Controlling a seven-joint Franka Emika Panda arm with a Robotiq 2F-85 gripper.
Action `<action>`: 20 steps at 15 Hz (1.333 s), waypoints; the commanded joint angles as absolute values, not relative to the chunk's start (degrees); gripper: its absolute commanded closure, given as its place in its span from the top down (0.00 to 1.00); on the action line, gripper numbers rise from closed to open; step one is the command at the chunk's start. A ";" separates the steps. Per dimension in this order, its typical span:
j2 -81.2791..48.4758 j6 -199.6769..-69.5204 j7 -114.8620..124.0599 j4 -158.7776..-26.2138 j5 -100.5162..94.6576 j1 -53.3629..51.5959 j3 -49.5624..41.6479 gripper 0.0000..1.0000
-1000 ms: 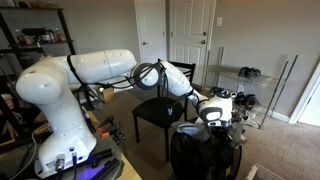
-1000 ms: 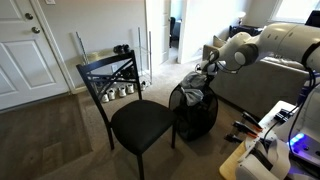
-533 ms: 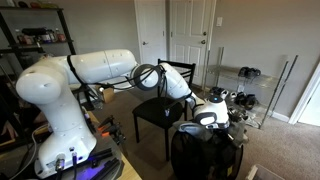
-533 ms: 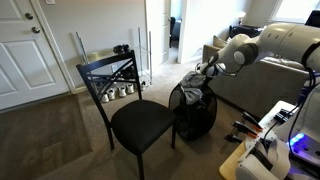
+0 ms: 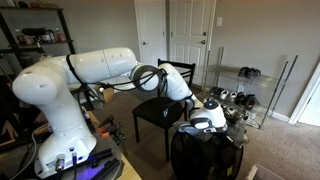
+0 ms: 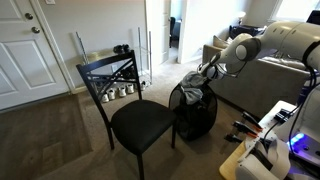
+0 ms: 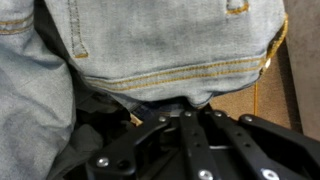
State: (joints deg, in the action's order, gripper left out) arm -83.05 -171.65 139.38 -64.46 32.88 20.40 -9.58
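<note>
Where jeans (image 7: 170, 40) crowd the wrist view, jaws' tips unseen

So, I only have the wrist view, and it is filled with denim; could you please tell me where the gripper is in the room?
Observer: The gripper hangs at the open top of a black laundry hamper; both exterior views show it.
Operator: Thank you. Is anything standing close to that hamper?
Observer: Yes, a black chair stands right beside it. I cannot tell whether the two touch.
Operator: And are the jeans in front of my camera the only thing in there?
Observer: No. An exterior view shows a heap of clothes rising above the hamper's rim.
</note>
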 commanded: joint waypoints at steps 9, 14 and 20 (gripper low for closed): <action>-65.83 -178.39 130.80 -86.67 33.14 21.54 -8.68 0.04; -61.64 -177.63 116.78 -91.00 30.07 26.86 0.86 0.04; -55.80 -177.54 95.42 -100.67 31.22 34.09 10.61 0.04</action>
State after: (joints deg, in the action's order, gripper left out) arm -61.13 -176.36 104.63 -92.69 30.84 30.15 6.14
